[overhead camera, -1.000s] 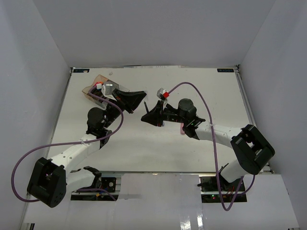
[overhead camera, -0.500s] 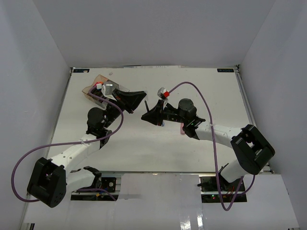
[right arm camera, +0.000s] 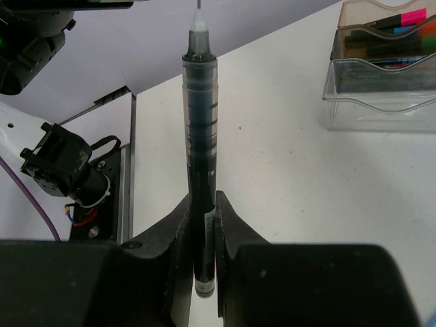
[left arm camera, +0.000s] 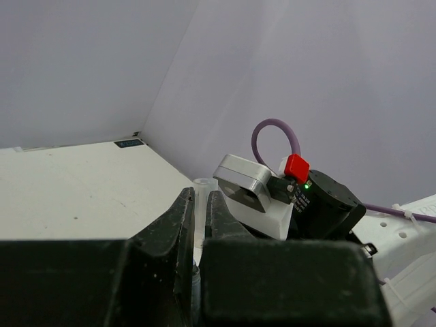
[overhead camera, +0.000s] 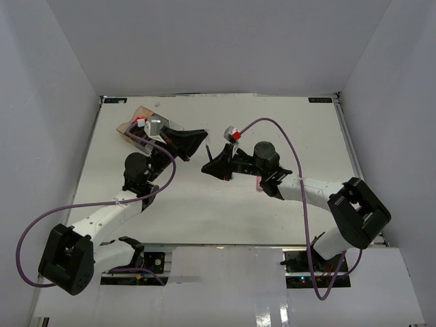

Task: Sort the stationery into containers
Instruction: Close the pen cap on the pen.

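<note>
My right gripper [overhead camera: 206, 167] is shut on a thin black pen [right arm camera: 199, 136] and holds it off the table, its bare tip pointing away from the jaws. In the top view the pen [overhead camera: 206, 151] points at my left gripper [overhead camera: 202, 137]. My left gripper [left arm camera: 199, 194] is shut on a small clear tube, seemingly a pen cap [left arm camera: 201, 185]. In the right wrist view [right arm camera: 201, 197] the organiser tray [right arm camera: 381, 102] stands at the upper right, with amber, smoky and clear compartments holding highlighters [right arm camera: 402, 19]. In the top view its amber corner [overhead camera: 136, 116] and parts of the other compartments show behind the left arm.
The white table [overhead camera: 293, 129] is walled in by white panels on three sides. The right wrist's camera block [left arm camera: 255, 197] and purple cable [left arm camera: 272, 133] sit just beyond my left fingers. The arm bases stand at the near edge.
</note>
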